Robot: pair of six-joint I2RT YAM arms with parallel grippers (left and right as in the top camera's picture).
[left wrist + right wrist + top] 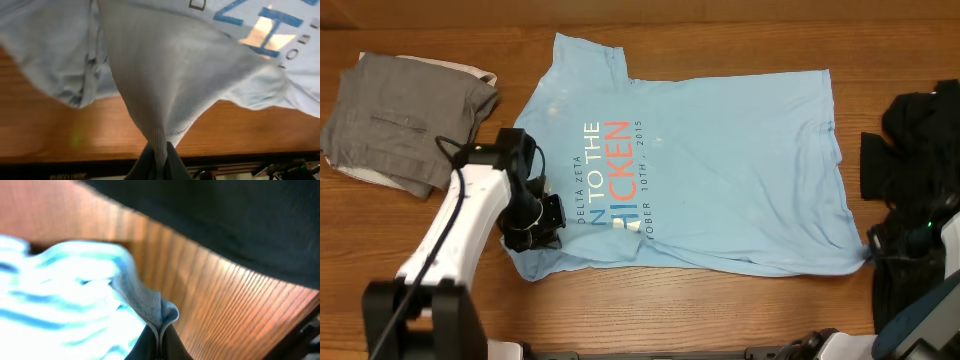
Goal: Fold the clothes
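Note:
The light blue T-shirt (720,170) lies spread on the wooden table with its blue and orange print facing up, collar end to the left. My left gripper (535,228) is shut on the shirt's near left edge; in the left wrist view the fabric (165,90) rises in a taut fold from the shut fingers (160,155). My right gripper (873,243) is shut on the shirt's near right corner; the right wrist view shows a pinched fold of hem (150,305) between the fingers (160,335).
A folded grey garment (405,120) lies at the far left of the table. A black garment (920,130) lies at the right edge, also dark across the top of the right wrist view (225,215). The table's front edge (75,155) runs some way nearer to me than the left gripper.

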